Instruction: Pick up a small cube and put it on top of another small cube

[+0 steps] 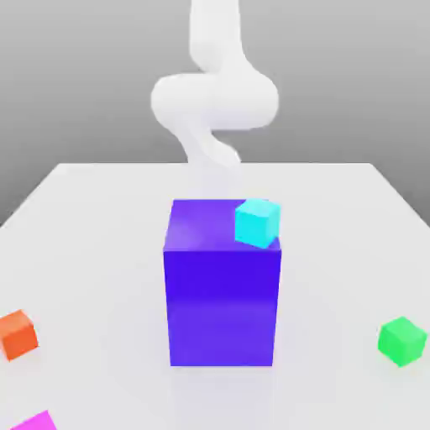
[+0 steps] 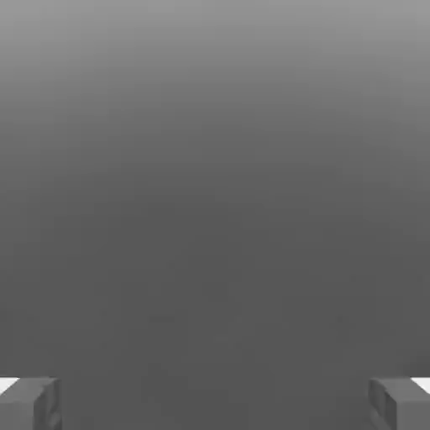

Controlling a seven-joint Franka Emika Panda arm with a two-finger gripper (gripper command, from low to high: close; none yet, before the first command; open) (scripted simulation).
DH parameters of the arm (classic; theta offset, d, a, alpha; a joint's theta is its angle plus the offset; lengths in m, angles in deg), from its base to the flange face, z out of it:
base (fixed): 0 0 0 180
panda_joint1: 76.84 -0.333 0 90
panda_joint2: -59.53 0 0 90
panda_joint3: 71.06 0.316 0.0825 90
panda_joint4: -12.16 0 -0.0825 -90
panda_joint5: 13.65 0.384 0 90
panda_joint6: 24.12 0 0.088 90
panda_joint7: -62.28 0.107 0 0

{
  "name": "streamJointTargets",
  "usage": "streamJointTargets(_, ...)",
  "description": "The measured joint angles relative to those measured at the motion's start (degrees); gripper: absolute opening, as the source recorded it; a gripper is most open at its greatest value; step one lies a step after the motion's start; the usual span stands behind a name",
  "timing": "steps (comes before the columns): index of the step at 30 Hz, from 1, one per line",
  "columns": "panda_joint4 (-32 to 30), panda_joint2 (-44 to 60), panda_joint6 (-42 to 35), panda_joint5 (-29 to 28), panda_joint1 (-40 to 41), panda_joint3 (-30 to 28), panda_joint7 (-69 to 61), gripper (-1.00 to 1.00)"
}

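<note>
The small magenta cube (image 1: 35,421) lies on the white table at the front of the exterior view's left, cut off by the frame's edge. The small green cube (image 1: 401,340) rests on the table at the exterior view's right. The two stand far apart, with the big block between them. In the hand view my gripper (image 2: 215,407) is open; its grey fingertips (image 2: 29,405) stand wide apart with nothing between them, against plain grey background. My white arm (image 1: 214,101) rises behind the big block.
A tall blue-purple block (image 1: 222,294) stands mid-table with a cyan cube (image 1: 256,222) on its top, toward the exterior view's right. An orange cube (image 1: 17,334) sits at the exterior view's left, just behind the magenta one. The white table (image 1: 101,218) stretches back to the arm.
</note>
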Motion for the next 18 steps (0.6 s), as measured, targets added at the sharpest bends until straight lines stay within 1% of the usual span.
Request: streamJointTargets(18,5.27,37.75,8.17,5.01,6.10,-6.06,11.28,0.00)
